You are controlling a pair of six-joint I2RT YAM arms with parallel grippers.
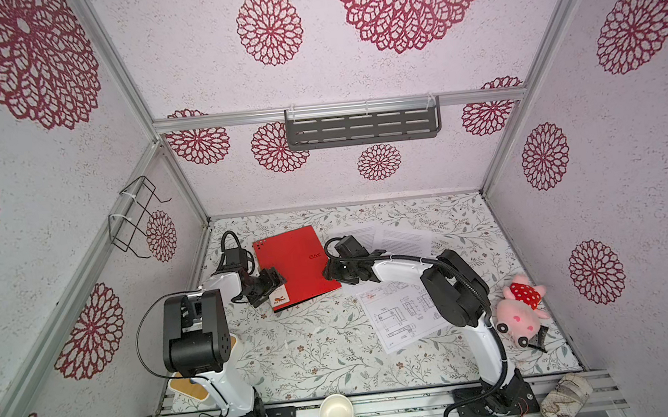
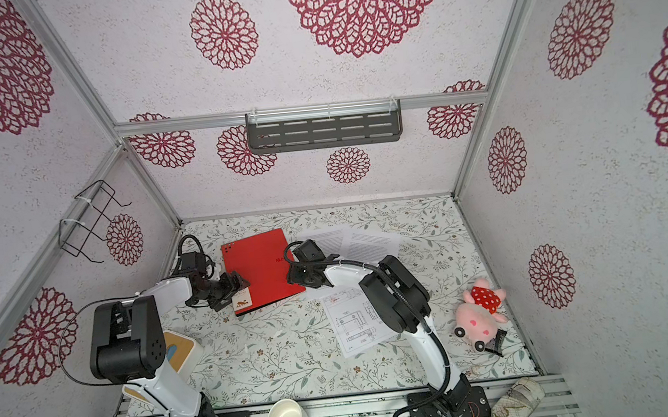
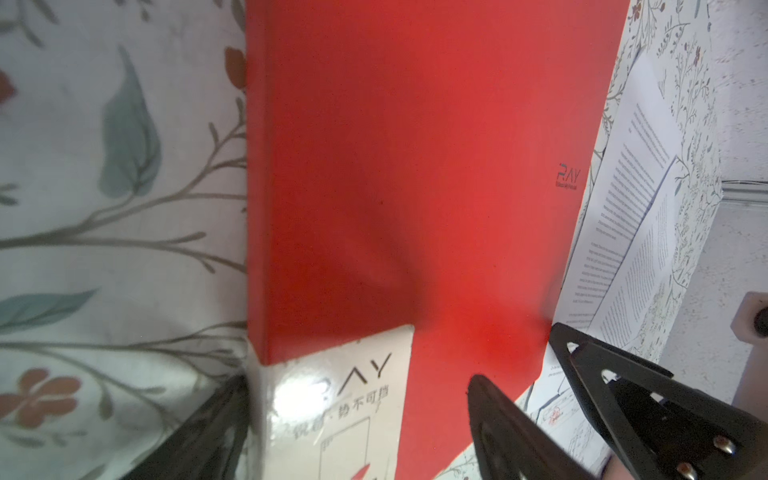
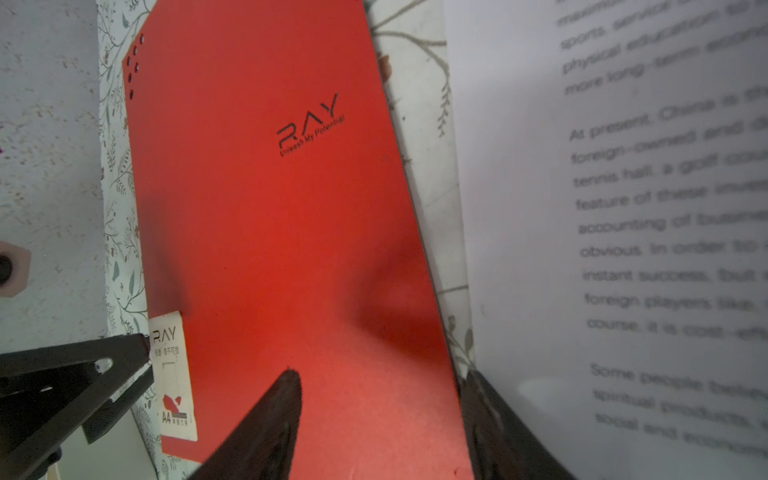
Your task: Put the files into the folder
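The right gripper (image 4: 380,374) has its jaws partly apart and holds nothing. They sit astride the free long edge of the folder (image 1: 293,259), one jaw over the red cover and the other past the edge, just beside the text sheets (image 1: 400,238). That placement looks chosen to catch the cover's lip, since the folder lies shut, red side up, and nothing can go in until it is opened.

The left gripper (image 3: 357,380) has its jaws wide apart and is also empty. It straddles the folder's near corner on the spine side, with the white label (image 3: 340,395) between the jaws. It seems set there to steady the spine, so the folder does not slide on the table (image 1: 317,357) when the opposite edge is lifted.

All three files lie loose on the table, outside the folder. In both top views the two text sheets overlap each other just beyond the folder's right edge, toward the back. The drawing sheet (image 1: 397,320) lies nearer the front, apart from the folder, with part of it hidden under the right arm.

The files look close enough to be slid across once the cover is up. The lip is thin and flat against the table, so getting hold of it will probably be the awkward part.
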